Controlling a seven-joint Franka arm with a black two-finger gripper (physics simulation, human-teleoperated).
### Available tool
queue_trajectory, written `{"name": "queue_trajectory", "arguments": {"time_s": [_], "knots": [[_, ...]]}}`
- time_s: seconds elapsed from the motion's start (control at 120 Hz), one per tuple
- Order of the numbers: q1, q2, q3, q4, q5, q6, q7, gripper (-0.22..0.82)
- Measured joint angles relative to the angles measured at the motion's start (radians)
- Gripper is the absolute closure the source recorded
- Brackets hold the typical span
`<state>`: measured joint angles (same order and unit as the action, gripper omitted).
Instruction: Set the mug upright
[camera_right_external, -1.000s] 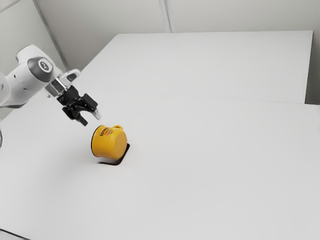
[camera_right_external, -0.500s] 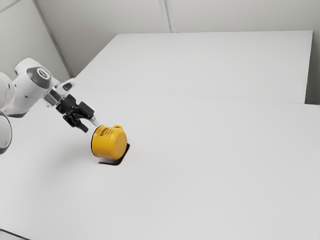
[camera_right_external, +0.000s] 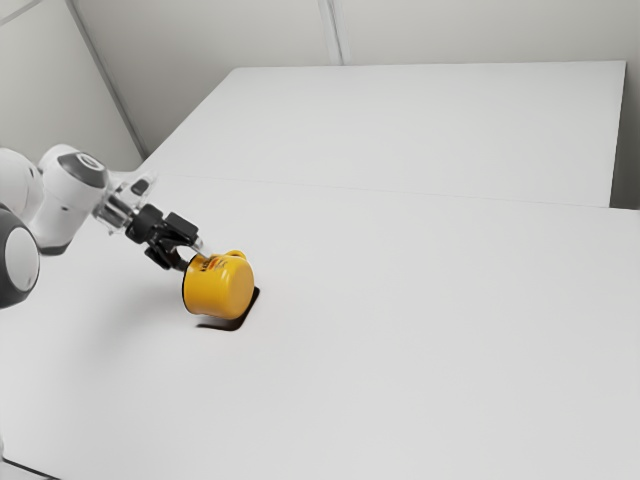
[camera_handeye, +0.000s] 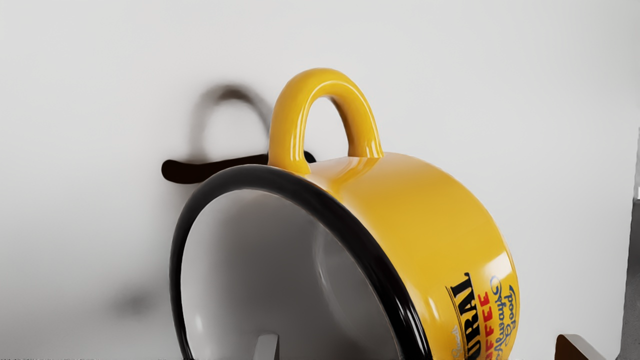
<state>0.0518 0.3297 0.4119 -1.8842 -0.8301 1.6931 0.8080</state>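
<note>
The black gripper (camera_right_external: 193, 258) is at the mug's rim side in the exterior view, its fingertips close to the upper wall. A yellow mug (camera_right_external: 220, 287) lies on its side there, its dark-rimmed mouth facing the exterior view's left. Seen from the wrist, the gripper (camera_handeye: 412, 347) stands open, one fingertip in front of the mouth and the other beyond the printed outer wall. Between them is the side wall of the mug (camera_handeye: 410, 215), with its handle sticking out away from the fingers. Whether either finger touches it cannot be told.
The white table (camera_right_external: 420, 340) extends around the mug, with a second white surface (camera_right_external: 420, 120) behind it. The mug's dark shadow lies beside it. A dark line crosses the exterior view's lower left corner.
My gripper has moved down and toward the exterior view's right, from above the mug to its rim. The mug has stayed where it was.
</note>
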Motion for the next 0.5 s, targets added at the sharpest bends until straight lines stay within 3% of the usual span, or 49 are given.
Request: {"name": "queue_trajectory", "arguments": {"time_s": [0.15,0.5], "knots": [[0.013,0.021,-0.001,-0.008,-0.02,-0.056,0.014,0.07],[0.022,0.028,-0.004,-0.005,-0.036,-0.145,0.039,0.37]]}}
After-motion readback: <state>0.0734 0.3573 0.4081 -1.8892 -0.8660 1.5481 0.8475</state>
